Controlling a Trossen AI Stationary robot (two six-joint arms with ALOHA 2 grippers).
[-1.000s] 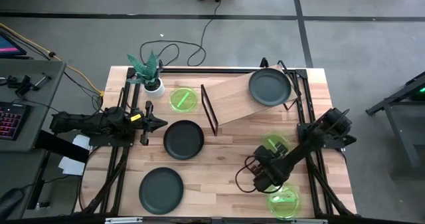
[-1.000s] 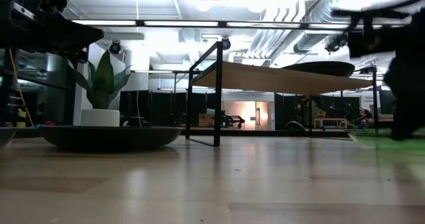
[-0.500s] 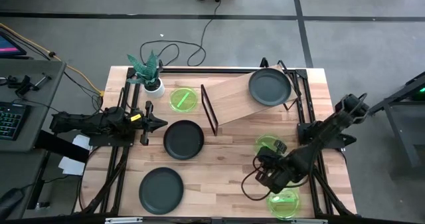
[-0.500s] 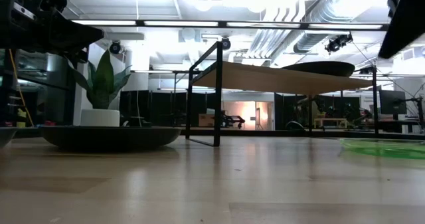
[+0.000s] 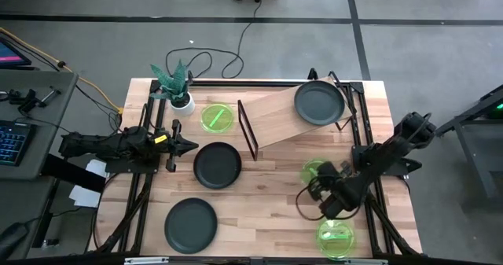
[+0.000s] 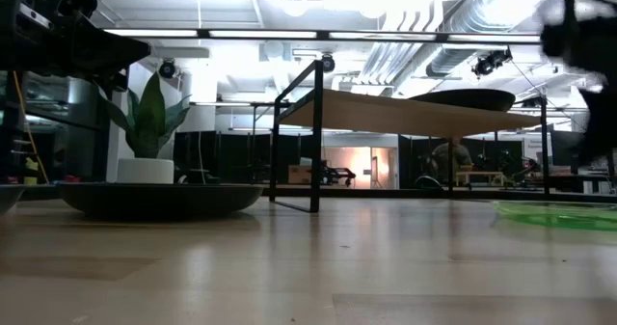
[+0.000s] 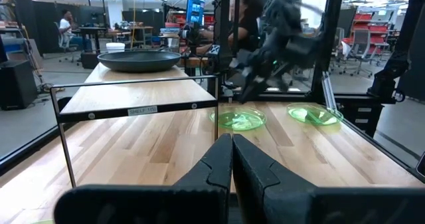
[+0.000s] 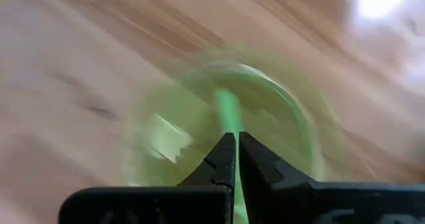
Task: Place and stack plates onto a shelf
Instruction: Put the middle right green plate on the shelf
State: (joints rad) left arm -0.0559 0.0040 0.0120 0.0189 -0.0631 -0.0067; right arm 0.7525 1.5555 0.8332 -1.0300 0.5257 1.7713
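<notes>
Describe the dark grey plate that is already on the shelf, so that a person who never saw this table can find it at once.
Start from the tilted light-wood shelf on its black frame at the far side of the table. The dark grey plate rests on its raised right end. The other two grey plates lie flat on the tabletop; only this one is on the shelf.

Bystanders around a pale butcher-block wooden tabletop (image 5: 259, 210)

A small white pot holding a spiky green plant (image 5: 179, 92) stands near the left gripper (image 5: 195, 145), off to one side of its closed fingertips. A thin black cable (image 5: 228, 60) loops over the grey floor beyond the pot. Well behind those fingers, a black keyboard with blue-lit keys (image 5: 12, 143) lies on a grey desk (image 5: 35, 100). Far ahead of them, past the table, a seated person (image 7: 66, 24) and a glowing blue screen (image 7: 196, 8) show.
</notes>
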